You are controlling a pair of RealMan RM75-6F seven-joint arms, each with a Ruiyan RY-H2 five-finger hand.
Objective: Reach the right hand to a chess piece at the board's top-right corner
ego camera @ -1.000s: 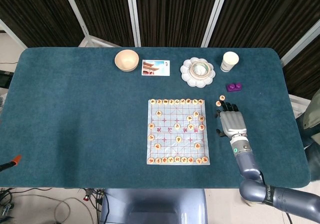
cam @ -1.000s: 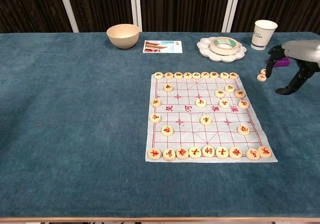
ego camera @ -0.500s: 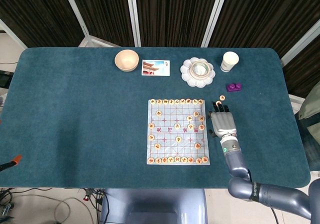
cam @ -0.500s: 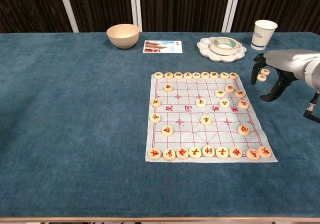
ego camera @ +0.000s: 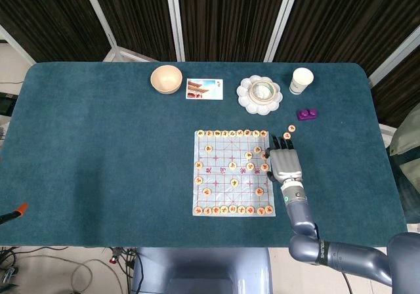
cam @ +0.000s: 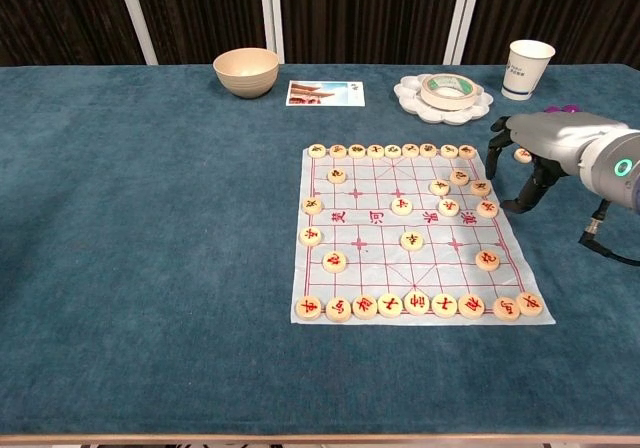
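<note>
The paper chess board point(ego camera: 222, 178) point(cam: 375, 243) lies right of the table's middle, with round wooden pieces along its near and far rows and several scattered between. The top-right corner piece point(ego camera: 264, 134) point(cam: 467, 151) sits at the end of the far row. My right hand point(ego camera: 283, 160) point(cam: 548, 136) hovers just off the board's right edge, fingers apart and arched down, holding nothing. Its fingertips point(cam: 493, 145) are a short way right of the corner piece, apart from it. Two loose pieces point(ego camera: 289, 132) lie off the board beside the fingers. The left hand's tip shows at the left edge of the head view.
Along the far side stand a tan bowl point(ego camera: 166, 79) point(cam: 246, 71), a postcard point(ego camera: 204, 88) point(cam: 326, 92), a white scalloped plate point(ego camera: 244, 100) point(cam: 410, 93) holding a tape roll, and a paper cup point(ego camera: 301, 80) point(cam: 527, 68). A purple block point(ego camera: 306, 114) lies behind the hand.
My right hand has moved left from beside the purple block and loose pieces to the board's right edge, nearer the corner piece. The pieces have not moved.
</note>
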